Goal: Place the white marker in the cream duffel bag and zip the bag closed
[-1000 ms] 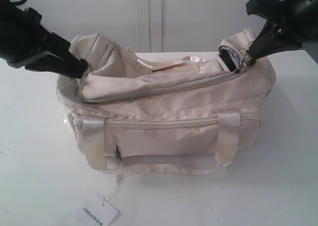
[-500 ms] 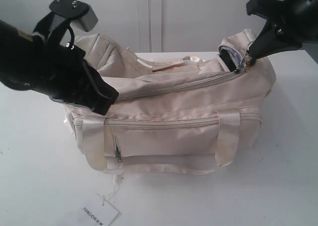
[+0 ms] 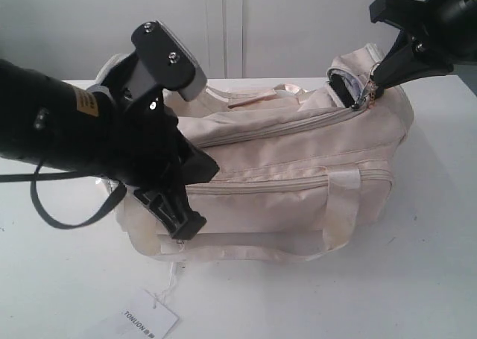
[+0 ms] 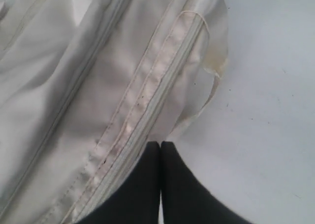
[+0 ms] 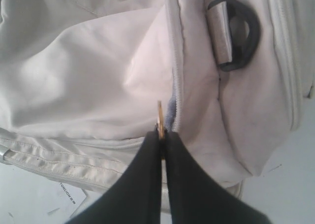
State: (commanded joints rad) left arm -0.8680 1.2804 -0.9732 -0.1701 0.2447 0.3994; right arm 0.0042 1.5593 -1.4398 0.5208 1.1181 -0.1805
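cream duffel bag [image 3: 298, 153] | I had right gripper [image 5: 161, 131] clamped on zipper pull [image 5: 159, 113] (left gripper [image 4: 160, 144] closed, empty) | thin pull might slip

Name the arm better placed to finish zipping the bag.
Likely right: the right fingers pinch the zipper pull at one end of the cream duffel bag; the left fingers are shut, holding nothing.

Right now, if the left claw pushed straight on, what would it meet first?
Probably the soft cream fabric duffel bag, at its zipped seam just ahead of the shut left claw; the depth is unclear.
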